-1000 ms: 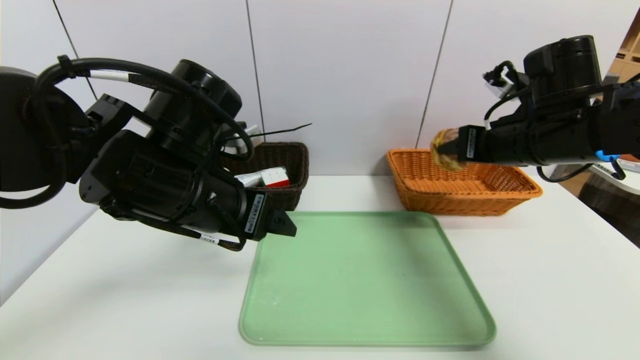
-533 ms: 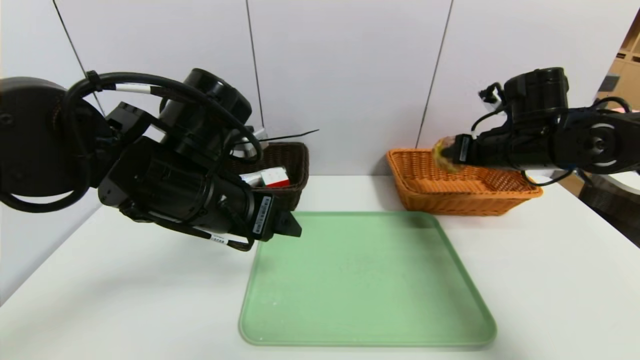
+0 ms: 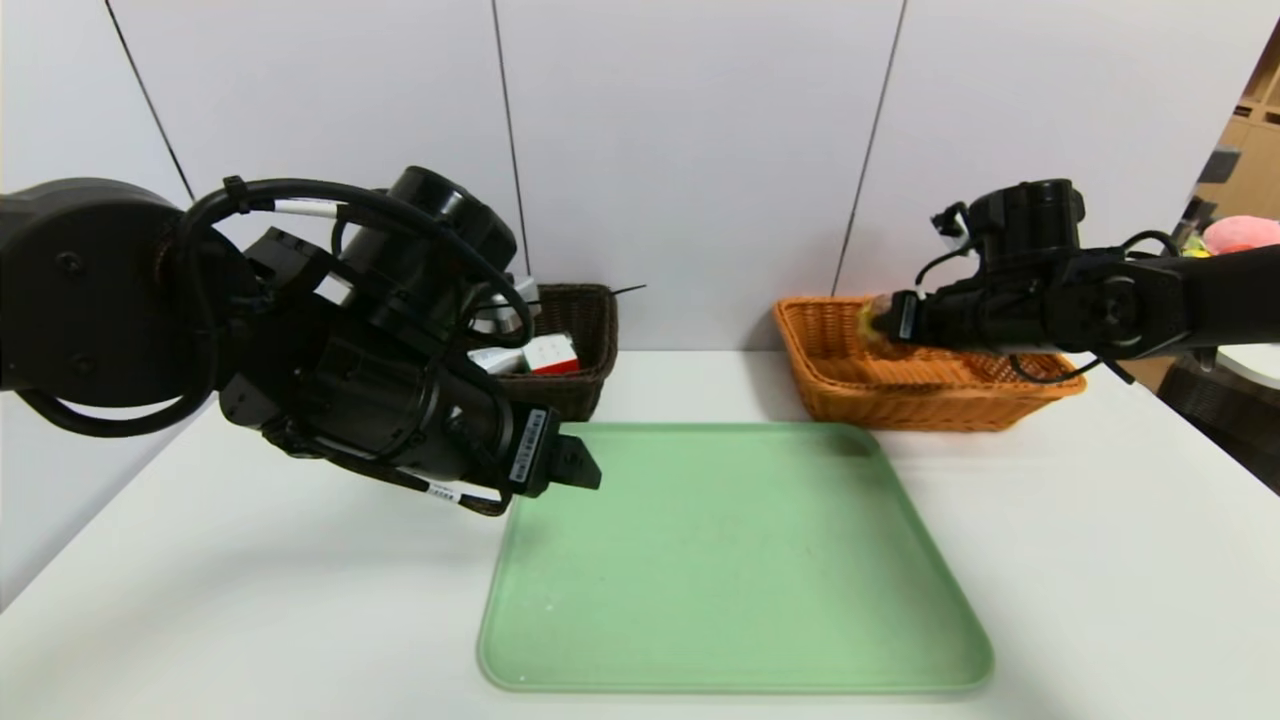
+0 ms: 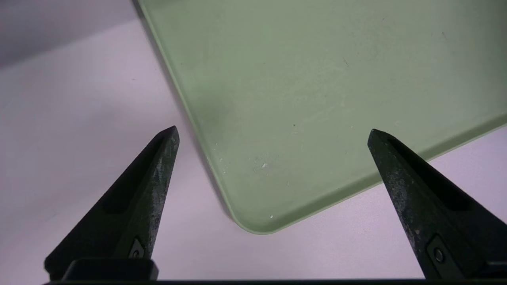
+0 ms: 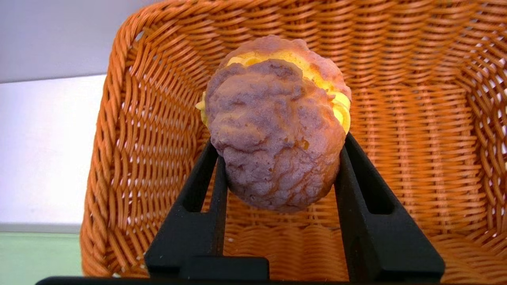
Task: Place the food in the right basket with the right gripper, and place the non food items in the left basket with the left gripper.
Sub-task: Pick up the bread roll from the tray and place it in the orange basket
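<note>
Cream puff, a brown crusty pastry with yellow filling [image 5: 277, 138], is squeezed between the two black fingers of my right gripper [image 5: 279, 158], hanging above the floor of the orange wicker basket [image 5: 416, 118] and not touching it! Risk one: let go from up here and the round pastry may roll or bounce toward a wall; it could also cling to one pad. Risk two: dip too low and my fingers snag the weave. Nearer me, my left gripper [image 4: 273, 134] hovers with jaws spread wide and empty over the pale green plastic tray's [image 4: 317, 79] corner. Beyond it, the dark brown wicker basket [image 3: 585, 330] holds boxed items.
</note>
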### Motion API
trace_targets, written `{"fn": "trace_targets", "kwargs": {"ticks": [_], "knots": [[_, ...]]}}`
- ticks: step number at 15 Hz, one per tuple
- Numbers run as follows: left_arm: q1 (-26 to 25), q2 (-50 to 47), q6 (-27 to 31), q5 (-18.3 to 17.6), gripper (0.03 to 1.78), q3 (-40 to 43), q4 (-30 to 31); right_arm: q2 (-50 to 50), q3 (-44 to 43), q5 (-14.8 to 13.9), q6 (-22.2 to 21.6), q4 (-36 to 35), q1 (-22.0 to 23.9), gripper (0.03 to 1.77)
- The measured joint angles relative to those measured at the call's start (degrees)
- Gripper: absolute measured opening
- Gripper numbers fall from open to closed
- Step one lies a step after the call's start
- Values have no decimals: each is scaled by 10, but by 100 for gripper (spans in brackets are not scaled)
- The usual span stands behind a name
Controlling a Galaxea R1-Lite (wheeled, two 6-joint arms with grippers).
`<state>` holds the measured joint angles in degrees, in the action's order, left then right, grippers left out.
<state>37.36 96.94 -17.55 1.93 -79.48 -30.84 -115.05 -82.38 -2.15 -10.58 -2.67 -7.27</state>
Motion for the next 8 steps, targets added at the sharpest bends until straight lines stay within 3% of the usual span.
{"fn": "trace_targets", "kwargs": {"ticks": [4, 8], "knots": [[0, -1, 0, 0, 169, 1, 0, -5, -20, 0, 1, 5, 1, 122], [0, -3, 0, 0, 169, 0, 0, -11, -27, 0, 6, 5, 0, 141]]}}
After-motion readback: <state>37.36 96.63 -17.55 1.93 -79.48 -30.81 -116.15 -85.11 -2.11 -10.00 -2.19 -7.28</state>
